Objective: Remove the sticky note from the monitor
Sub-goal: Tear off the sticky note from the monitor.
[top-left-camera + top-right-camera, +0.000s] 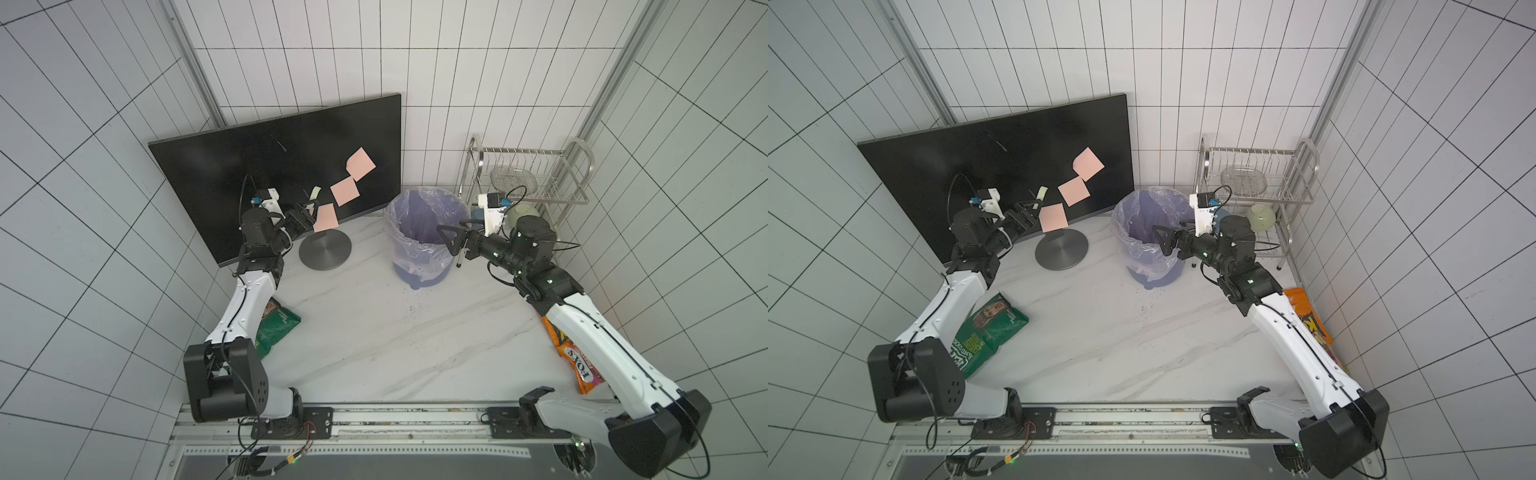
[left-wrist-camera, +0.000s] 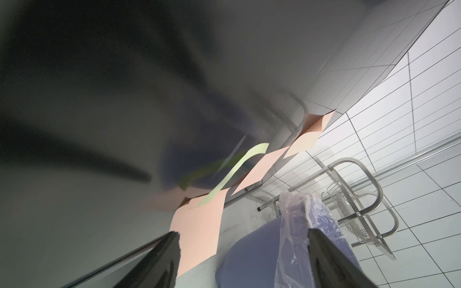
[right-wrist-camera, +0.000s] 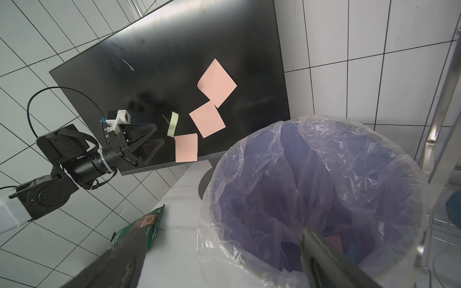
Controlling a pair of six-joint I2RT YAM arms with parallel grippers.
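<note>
The black monitor (image 1: pixel 249 166) (image 1: pixel 976 158) (image 3: pixel 174 62) leans at the back left. Three pink sticky notes are stuck to it in both top views: a top one (image 1: pixel 360 164), a middle one (image 1: pixel 345 191) and a lowest one (image 1: pixel 325 217) (image 3: pixel 186 147) that hangs over the bottom bezel. A narrow green note (image 1: pixel 315 193) (image 3: pixel 173 124) curls off the screen beside them. My left gripper (image 1: pixel 311 210) (image 3: pixel 159 134) (image 2: pixel 243 234) is open, right beside the lowest pink note (image 2: pixel 199 224), whose edge lies by one finger. My right gripper (image 1: pixel 446 241) (image 3: pixel 222 234) hovers open over the bin's rim, holding nothing.
A purple bin (image 1: pixel 424 237) lined with clear plastic stands right of the monitor's round grey base (image 1: pixel 325 250). A metal dish rack (image 1: pixel 536 178) with a green bowl (image 1: pixel 1260 217) fills the back right. A green snack bag (image 1: pixel 278 328) lies left, an orange candy bag (image 1: pixel 577 357) right.
</note>
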